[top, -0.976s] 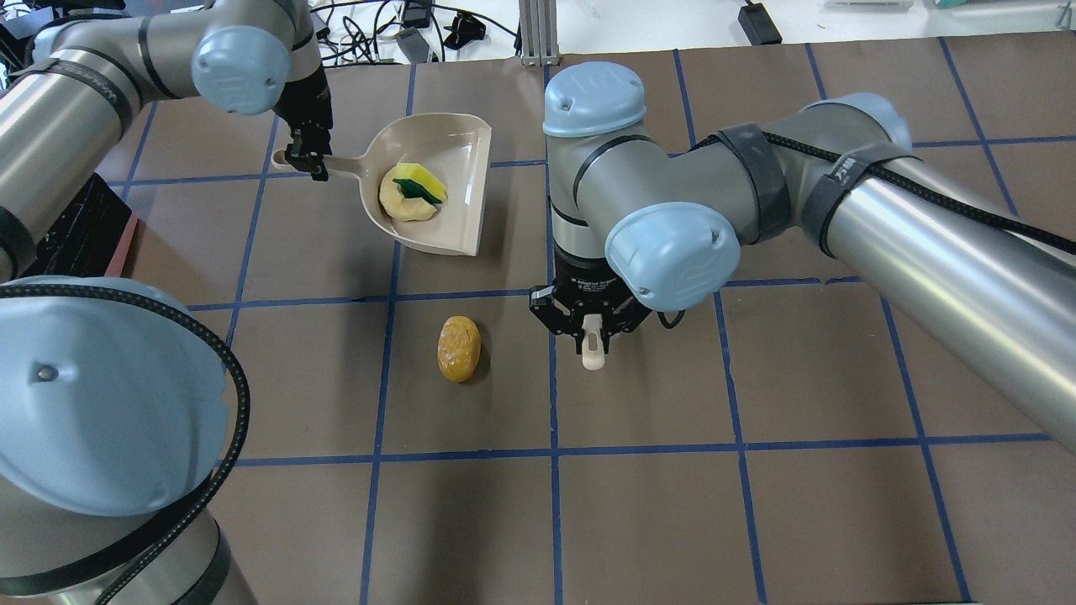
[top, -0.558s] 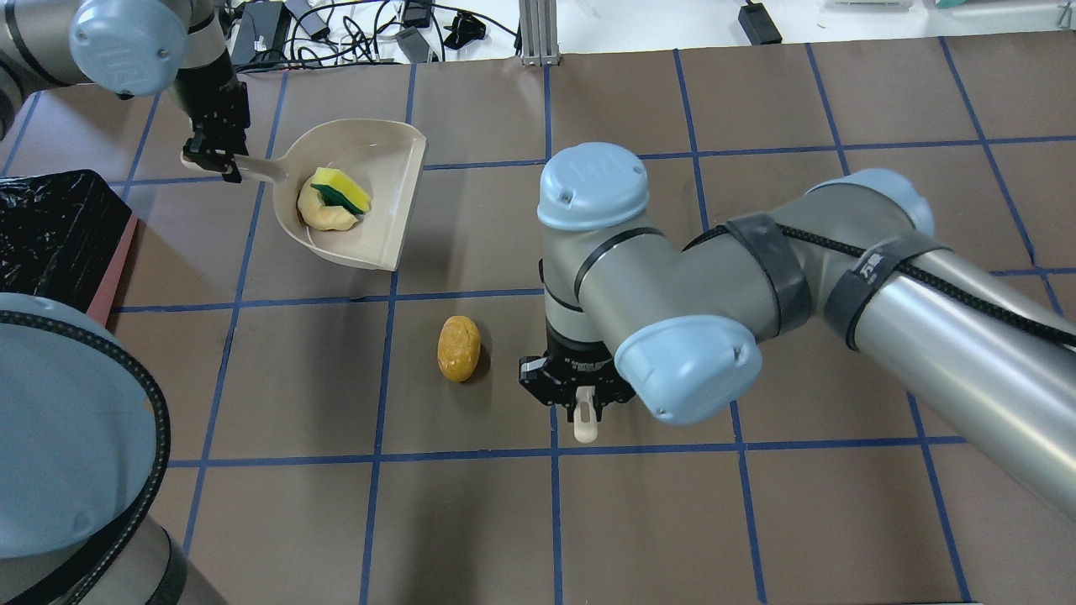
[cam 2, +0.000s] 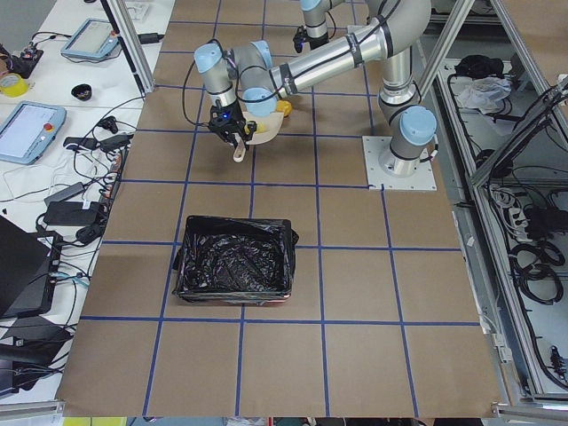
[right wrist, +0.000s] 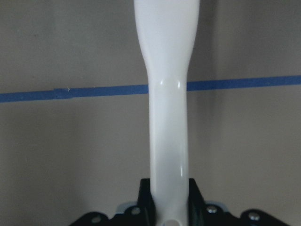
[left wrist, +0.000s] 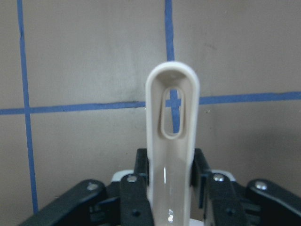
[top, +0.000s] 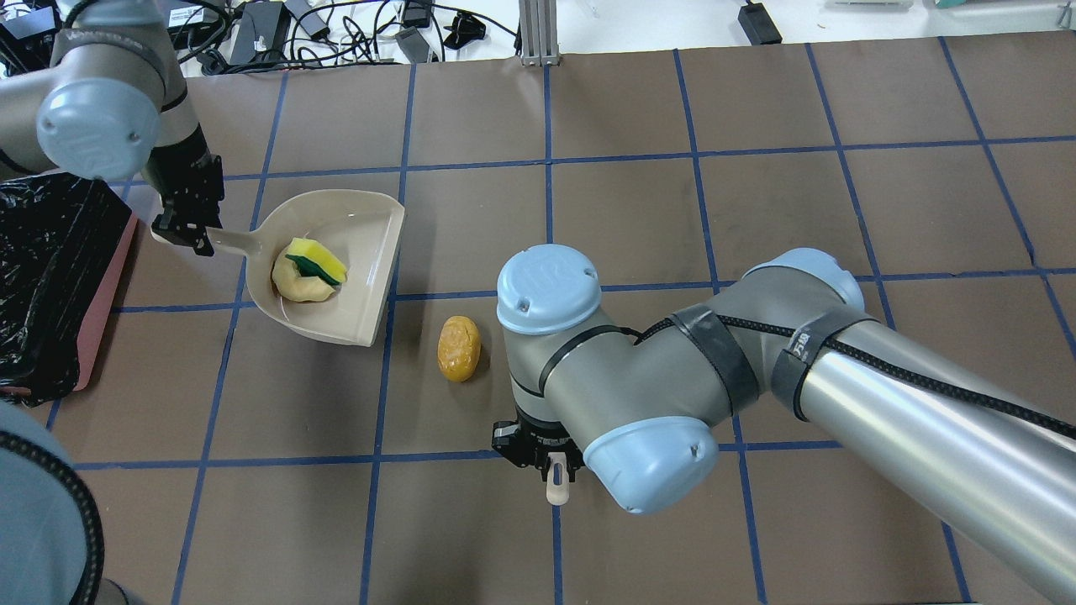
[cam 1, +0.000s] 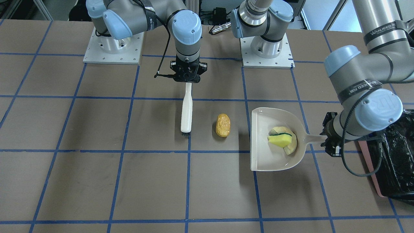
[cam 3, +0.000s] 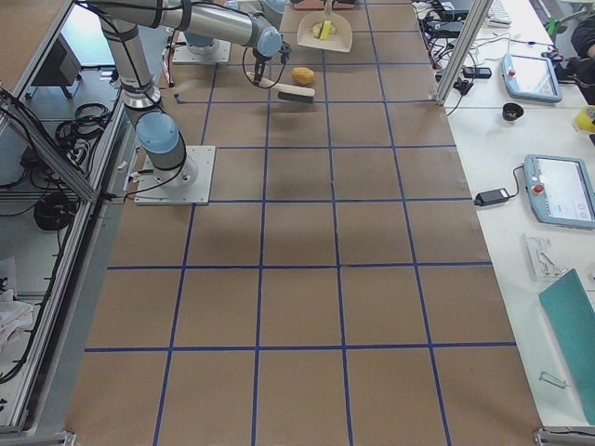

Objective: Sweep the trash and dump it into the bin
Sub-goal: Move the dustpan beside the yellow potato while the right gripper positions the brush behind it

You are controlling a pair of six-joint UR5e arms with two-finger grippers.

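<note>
My left gripper is shut on the handle of a beige dustpan, just beside the bin, a pink box lined with a black bag. A pale rind with a yellow-green sponge piece lies in the pan. The golden-brown lump rests on the table between pan and brush. My right gripper is shut on a white brush, whose bristle end sits beside the lump without touching it.
The brown table carries a grid of blue tape lines. Both arm bases stand on the robot's side. Cables and power bricks lie beyond the far edge. The right arm's wrist hangs over the table's middle.
The left arm carried the loaded dustpan away from the table's middle to beside the bin. The right arm drew the brush back toward the robot. The lump stayed put.
</note>
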